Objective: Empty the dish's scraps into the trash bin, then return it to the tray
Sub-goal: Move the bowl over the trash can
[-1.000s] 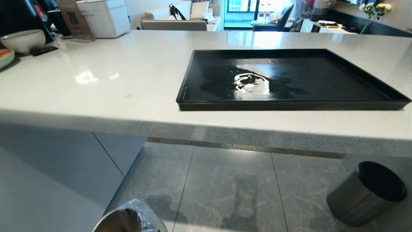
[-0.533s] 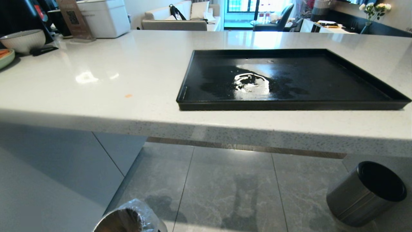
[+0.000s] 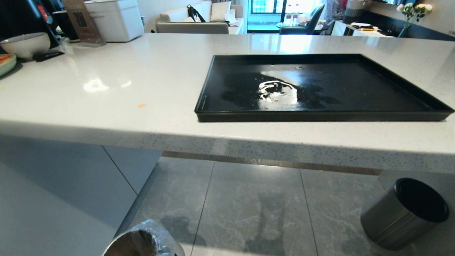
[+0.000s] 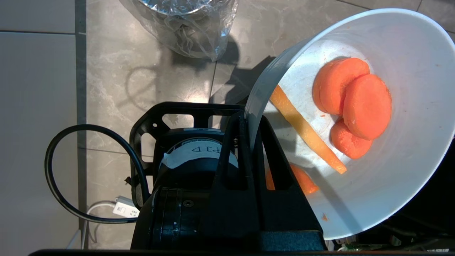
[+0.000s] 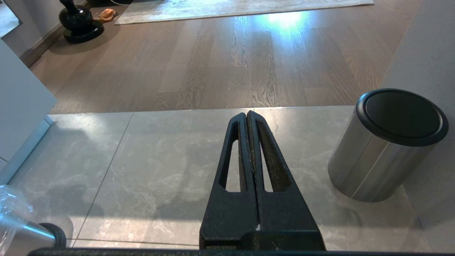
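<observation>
My left gripper (image 4: pixel 250 119) is shut on the rim of the white dish (image 4: pixel 408 177), one finger inside and one outside. The dish hangs tilted above the floor tiles. Its scraps stay inside: orange round slices (image 4: pixel 355 103) and a thin yellowish stick (image 4: pixel 305 129). The trash bin (image 4: pixel 185 21), shiny steel with a crinkled clear liner, stands on the floor a little beyond the dish; its rim (image 3: pixel 142 241) shows low in the head view. The black tray (image 3: pixel 312 89) lies bare on the white counter. My right gripper (image 5: pixel 247 115) is shut on nothing, high over the floor.
A brushed steel bin with a black top (image 3: pixel 405 213) stands on the floor to the right. At the counter's far left sit a greyish bowl (image 3: pixel 25 44) and a pale green plate (image 3: pixel 7 64). A small orange speck (image 3: pixel 142 105) lies on the counter. A black cable (image 4: pixel 71 170) loops beside my left wrist.
</observation>
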Motion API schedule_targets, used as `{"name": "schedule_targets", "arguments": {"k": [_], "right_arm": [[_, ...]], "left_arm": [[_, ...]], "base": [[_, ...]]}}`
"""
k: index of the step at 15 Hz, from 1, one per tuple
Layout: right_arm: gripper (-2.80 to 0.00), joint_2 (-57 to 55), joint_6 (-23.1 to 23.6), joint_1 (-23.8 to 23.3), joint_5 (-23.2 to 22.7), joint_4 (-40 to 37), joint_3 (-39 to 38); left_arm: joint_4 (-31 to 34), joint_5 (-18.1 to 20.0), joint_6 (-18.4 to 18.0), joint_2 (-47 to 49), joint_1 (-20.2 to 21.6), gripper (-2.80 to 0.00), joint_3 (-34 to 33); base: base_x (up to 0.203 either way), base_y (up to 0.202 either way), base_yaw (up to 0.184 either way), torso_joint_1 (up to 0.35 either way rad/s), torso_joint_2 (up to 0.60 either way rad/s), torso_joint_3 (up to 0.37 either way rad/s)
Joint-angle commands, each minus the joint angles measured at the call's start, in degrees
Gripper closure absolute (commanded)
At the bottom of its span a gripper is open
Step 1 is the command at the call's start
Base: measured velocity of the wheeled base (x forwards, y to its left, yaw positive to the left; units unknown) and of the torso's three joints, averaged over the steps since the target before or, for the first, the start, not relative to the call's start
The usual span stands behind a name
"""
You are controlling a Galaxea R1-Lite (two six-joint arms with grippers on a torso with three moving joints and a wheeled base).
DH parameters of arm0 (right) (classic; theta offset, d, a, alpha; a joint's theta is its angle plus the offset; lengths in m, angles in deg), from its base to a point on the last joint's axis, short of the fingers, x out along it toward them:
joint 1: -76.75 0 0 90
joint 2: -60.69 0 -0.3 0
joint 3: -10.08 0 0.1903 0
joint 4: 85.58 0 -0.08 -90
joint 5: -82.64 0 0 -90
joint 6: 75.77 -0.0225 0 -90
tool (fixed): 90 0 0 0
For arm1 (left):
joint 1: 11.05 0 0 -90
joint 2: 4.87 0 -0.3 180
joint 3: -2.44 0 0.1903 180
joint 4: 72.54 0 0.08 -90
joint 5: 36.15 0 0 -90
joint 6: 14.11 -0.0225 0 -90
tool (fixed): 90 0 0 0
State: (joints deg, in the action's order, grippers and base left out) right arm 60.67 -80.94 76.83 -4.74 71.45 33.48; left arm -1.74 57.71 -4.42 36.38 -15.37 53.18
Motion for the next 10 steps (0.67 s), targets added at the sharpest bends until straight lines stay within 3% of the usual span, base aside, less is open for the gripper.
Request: {"name": "schedule_targets", "arguments": {"k": [1,10], "right_arm": [[0.0,0.0,0.0,0.0,0.0,0.0,0.1],[0.0,0.0,0.0,0.0,0.0,-0.1,0.0]], "left_arm": [[0.3,0.0,0.1,0.0,0.0,0.0,0.0],[0.3,-0.2,0.1,0.0,0.0,0.0,0.0]], "base": [[0.0,0.0,0.0,0.0,0.0,0.0],[0.0,0.0,0.0,0.0,0.0,0.0]]}}
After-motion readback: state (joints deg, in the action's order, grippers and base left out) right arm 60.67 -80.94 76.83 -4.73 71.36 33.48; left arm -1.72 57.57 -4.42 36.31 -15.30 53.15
